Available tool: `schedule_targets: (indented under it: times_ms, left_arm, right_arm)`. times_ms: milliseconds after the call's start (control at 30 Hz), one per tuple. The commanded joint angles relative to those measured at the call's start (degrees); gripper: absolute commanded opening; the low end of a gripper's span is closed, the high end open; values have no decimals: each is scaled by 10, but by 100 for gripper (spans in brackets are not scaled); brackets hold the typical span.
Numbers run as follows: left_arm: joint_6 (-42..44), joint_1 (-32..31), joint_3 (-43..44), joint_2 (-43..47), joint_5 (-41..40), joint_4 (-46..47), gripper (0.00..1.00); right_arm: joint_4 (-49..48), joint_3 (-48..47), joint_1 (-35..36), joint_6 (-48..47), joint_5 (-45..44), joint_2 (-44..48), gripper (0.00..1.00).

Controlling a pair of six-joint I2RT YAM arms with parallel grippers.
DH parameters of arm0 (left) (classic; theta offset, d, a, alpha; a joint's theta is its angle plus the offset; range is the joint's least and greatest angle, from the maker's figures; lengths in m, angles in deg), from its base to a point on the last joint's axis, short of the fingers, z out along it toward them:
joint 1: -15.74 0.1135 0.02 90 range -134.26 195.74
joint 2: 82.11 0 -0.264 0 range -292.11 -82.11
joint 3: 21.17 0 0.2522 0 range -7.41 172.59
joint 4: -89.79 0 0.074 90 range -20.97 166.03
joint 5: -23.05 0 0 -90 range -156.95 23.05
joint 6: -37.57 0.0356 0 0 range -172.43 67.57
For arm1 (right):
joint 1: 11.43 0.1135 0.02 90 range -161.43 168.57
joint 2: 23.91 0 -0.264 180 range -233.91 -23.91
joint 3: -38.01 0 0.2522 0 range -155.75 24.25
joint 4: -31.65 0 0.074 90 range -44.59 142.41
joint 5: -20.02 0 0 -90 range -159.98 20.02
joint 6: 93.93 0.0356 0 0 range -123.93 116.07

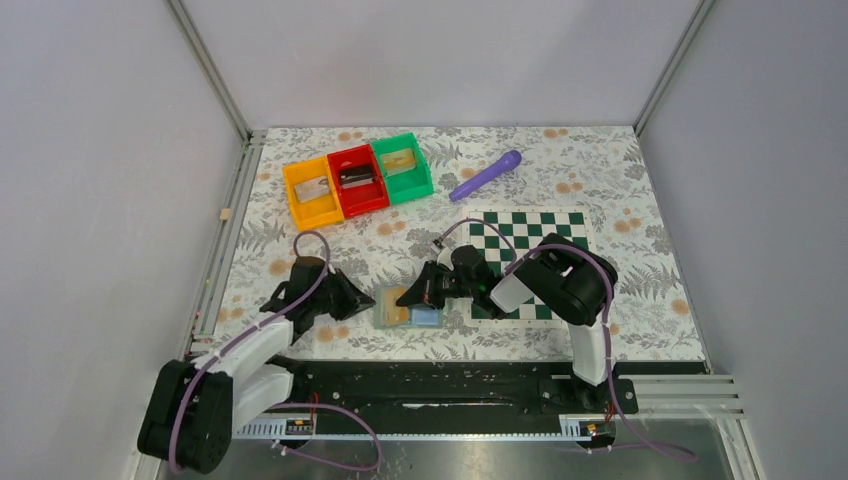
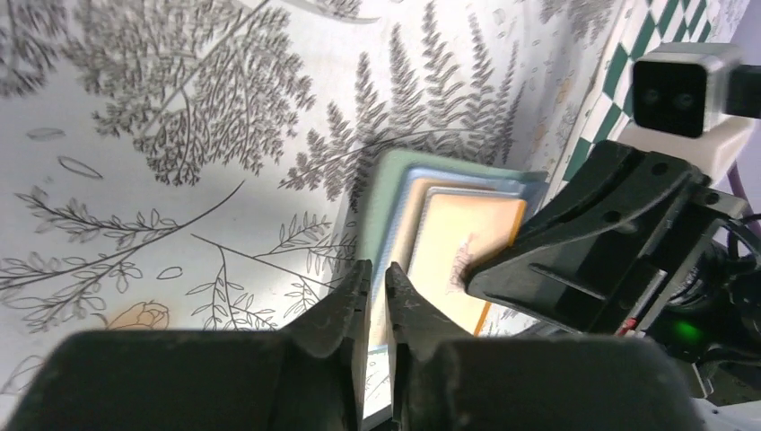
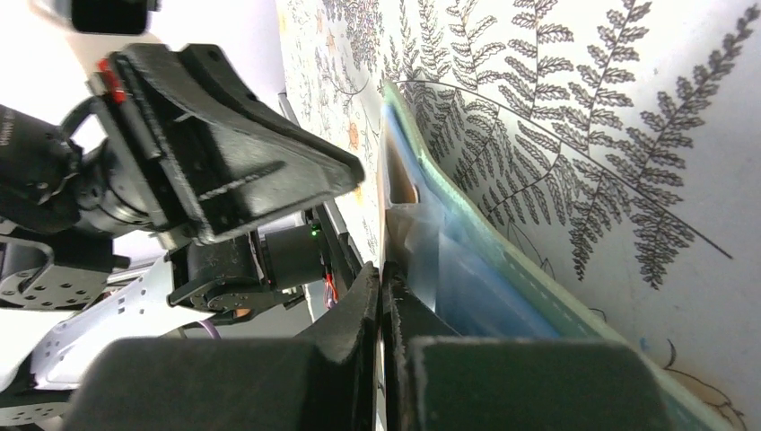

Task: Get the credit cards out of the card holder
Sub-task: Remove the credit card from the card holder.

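Close to the near edge of the flowery table (image 1: pixel 620 180), the left gripper (image 2: pixel 377 283) was just beside the card holder (image 2: pixel 388 184). The right gripper (image 3: pixel 381 283), shut, touched the credit card (image 2: pixel 453 229) inside. Behind lay a chessboard (image 1: pixel 545 232), then three bins (image 1: pixel 357 180) and a purple stick (image 1: pixel 487 174).

Blk/wht arms (image 1: pixel 255 350), prob. purple cables (image 1: pixel 311 234)

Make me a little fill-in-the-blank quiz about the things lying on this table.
1. The row of bins runs orange, red, then ____.
2. The purple stick lies near the far edge of the green-and-white ____.
3. The card holder lies spread ____, with a tan card showing inside.
Missing words: green; chessboard; open.
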Motion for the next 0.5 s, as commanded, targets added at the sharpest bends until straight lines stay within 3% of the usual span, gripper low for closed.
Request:
schedule_targets:
  times_ms: [0, 233, 467]
  left_arm:
    - [25, 6, 49, 69, -54, -80, 18]
    - [10, 6, 18, 112, 24, -9, 38]
    - [-8, 7, -26, 69, 66, 79, 43]
  right_arm:
    - [-23, -3, 1, 0, 12, 30, 0]
    - [-62, -8, -5, 29, 24, 20, 0]
    - [-124, -2, -6, 64, 26, -1, 0]
